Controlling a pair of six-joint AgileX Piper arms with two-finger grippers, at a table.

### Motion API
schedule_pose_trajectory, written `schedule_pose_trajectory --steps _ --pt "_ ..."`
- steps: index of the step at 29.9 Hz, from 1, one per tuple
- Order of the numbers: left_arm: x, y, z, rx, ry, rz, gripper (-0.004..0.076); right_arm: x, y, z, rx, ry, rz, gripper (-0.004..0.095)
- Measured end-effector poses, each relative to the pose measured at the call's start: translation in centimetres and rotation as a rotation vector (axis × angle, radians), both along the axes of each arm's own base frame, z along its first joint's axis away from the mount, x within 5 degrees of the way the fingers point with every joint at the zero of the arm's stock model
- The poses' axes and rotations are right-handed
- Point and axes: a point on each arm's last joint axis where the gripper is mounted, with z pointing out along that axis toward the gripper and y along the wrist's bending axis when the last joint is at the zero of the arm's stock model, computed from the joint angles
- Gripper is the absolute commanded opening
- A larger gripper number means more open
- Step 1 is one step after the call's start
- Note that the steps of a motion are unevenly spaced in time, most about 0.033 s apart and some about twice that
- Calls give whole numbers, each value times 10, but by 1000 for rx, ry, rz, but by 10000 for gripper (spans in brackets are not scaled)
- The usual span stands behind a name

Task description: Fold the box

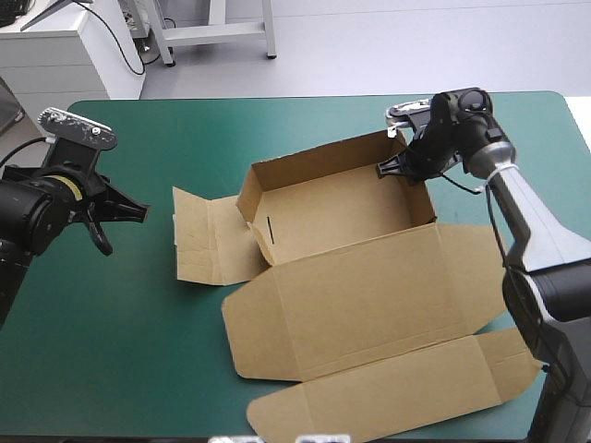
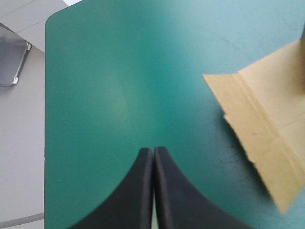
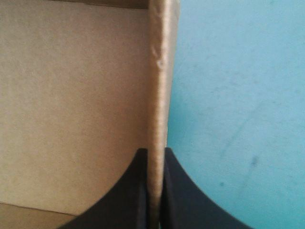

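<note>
We see the brown box point(image 1: 337, 217) near the middle of the table's teal-green cover point(image 1: 166, 129). Its walls are raised into an open tray and its lid point(image 1: 369, 295) lies flat toward the near edge. A creased side flap point(image 1: 208, 235) sticks out to the tray's left, partly raised off the cover.

The right gripper point(image 1: 392, 169) is at the tray's far right corner. In its wrist view we find the black fingers all but closed, pinching the upright right wall point(image 3: 159, 86) between them. The tray's inside lies on one side of the wall and bare cover on the other.

The left gripper point(image 1: 140, 211) hangs over bare cover left of the box, apart from the flap. Its fingers are pressed together in a point with nothing between them. In its wrist view we see the flap's edge ahead and off to one side.
</note>
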Motion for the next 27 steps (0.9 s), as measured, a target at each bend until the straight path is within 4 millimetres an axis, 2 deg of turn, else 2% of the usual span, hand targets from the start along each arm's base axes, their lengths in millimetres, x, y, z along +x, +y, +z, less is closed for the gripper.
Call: schedule_pose_trajectory --steps 5,9,15,19,22,27 --pt "0 4 1 41 -10 18 -8 -22 -27 46 11 -102 8 -21" --pt "0 9 2 78 -9 67 -8 -43 -51 82 98 -191 2 -21" --pt "0 17 4 124 -25 121 -6 -74 -71 122 176 -309 6 -21" --pt "5 32 1 128 -11 190 9 -87 -72 135 174 -351 23 -21" --pt "15 50 -6 85 18 270 18 -89 -71 137 182 -359 31 -21" --pt "30 75 -38 -107 107 293 18 -89 -70 137 184 -359 32 -21"
